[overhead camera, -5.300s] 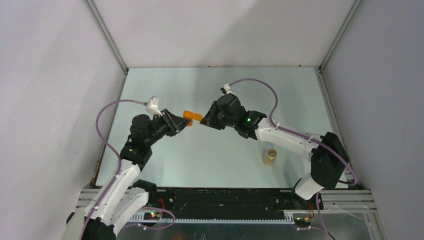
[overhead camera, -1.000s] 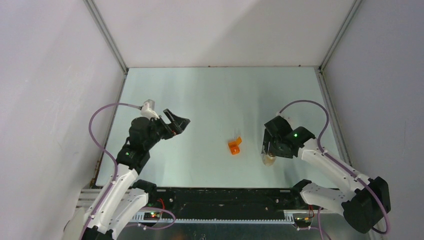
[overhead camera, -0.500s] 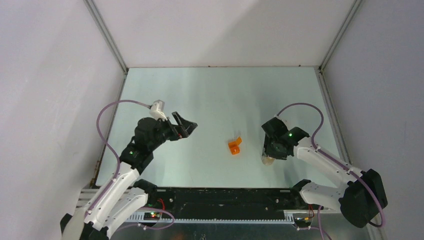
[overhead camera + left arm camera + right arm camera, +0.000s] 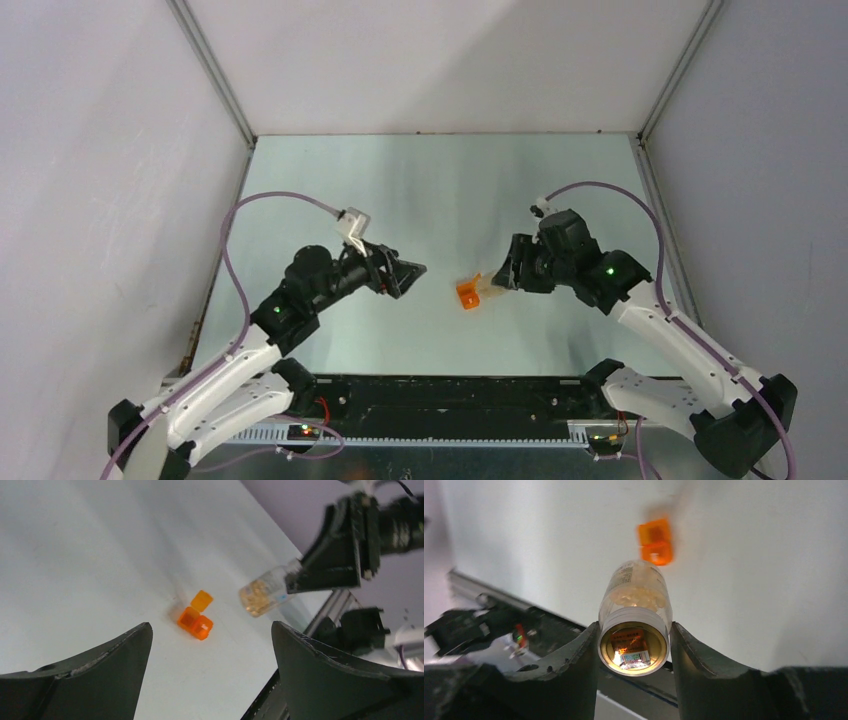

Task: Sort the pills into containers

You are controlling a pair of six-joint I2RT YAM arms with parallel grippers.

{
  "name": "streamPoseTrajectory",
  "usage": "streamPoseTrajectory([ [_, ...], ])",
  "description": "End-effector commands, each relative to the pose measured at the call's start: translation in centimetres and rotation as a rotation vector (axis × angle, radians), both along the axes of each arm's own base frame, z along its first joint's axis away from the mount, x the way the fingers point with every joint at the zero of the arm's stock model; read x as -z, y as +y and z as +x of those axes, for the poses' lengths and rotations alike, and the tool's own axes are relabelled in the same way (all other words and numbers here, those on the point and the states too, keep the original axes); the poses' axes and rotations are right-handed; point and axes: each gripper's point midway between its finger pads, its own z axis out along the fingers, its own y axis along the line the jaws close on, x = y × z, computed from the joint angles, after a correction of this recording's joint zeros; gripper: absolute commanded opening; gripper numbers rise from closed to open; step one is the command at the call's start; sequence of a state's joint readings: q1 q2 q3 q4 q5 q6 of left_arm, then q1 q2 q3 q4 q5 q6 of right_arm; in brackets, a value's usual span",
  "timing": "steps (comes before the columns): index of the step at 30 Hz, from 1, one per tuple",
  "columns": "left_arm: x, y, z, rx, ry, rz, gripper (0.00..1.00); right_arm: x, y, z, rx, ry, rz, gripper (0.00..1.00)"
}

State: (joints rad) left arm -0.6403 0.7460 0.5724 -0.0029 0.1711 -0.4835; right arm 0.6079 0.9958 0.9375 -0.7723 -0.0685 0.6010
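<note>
Since half a second ago, the right tool point(image 4: 634, 650) is carrying the pale tan see-through cylindrical vial point(image 4: 636, 592) away from its spot near the bench's right side and in toward the middle. The left tool point(image 4: 408, 270) is also closing in from the other side.

Right tool is clamping the vial at one end, both fingers tight against it. The vial is slanting well down in the air, its free end pointing at the bright orange rectangular plastic box point(image 4: 468, 294). Pale pills point(image 4: 639, 597) are showing through the vial wall, heaped along its lower side. Whether the free end is open, I cannot tell.

Left tool is standing wide apart and holding nothing, with the box framed between its fingers but well short of them.

The box is resting on the bench point(image 4: 400, 180) with its lid flipped open, just beside the vial's free end.

I am judging this to be the step of handing the vial to the left tool. Next I need the vial brought between the left tool's fingers, then those fingers closed on it.
</note>
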Motion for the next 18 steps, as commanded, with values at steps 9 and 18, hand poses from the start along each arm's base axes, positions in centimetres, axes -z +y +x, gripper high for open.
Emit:
streamPoseTrajectory([
  [9,-3.6,-6.3,-6.8,0.522,-0.464,0.150,0.93,-9.7,9.3,-3.7,-0.484,-0.156,0.382,0.40],
  [18,-2.3,-8.2,-9.0,0.712,-0.413,0.127,0.89,-9.9,10.1,-5.6,-0.630,-0.154,0.416,0.41],
])
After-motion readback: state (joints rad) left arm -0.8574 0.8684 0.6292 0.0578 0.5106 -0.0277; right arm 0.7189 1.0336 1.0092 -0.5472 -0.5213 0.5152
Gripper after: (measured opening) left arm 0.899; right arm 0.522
